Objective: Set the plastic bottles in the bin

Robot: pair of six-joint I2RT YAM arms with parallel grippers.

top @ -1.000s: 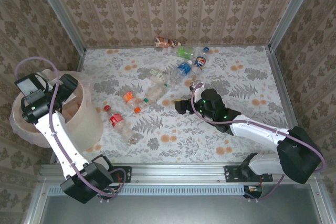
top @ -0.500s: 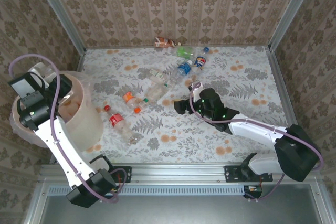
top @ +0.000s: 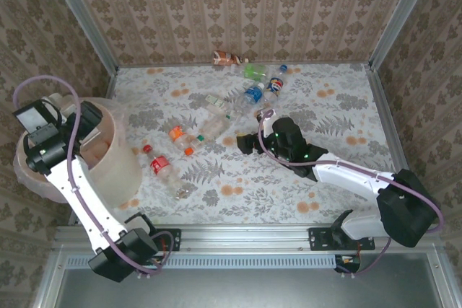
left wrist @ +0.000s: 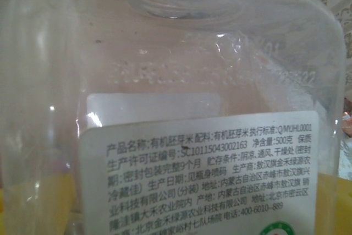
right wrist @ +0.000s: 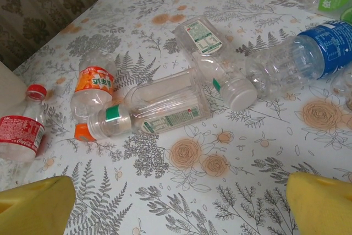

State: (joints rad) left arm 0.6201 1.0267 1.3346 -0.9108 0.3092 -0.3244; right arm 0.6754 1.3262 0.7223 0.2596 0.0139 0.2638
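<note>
One clear bottle [left wrist: 209, 81] sits against the left claw [top: 95, 131] above the bin [top: 123, 167], grip unclear; right claw [right wrist: 179, 202] spread wide.

The bin [top: 121, 162] stands at the table's [top: 346, 117] left edge, plastic bottles [top: 163, 167] scattered to its right.

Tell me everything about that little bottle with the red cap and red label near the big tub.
The red-labelled bottle is small, clear plastic, seemingly empty, with a red screw cap and a red wrap label bearing white script. It lies on its side on the flowered table, cap end nearer the bin and close beside its wall. Only the table seems to touch it.
</note>
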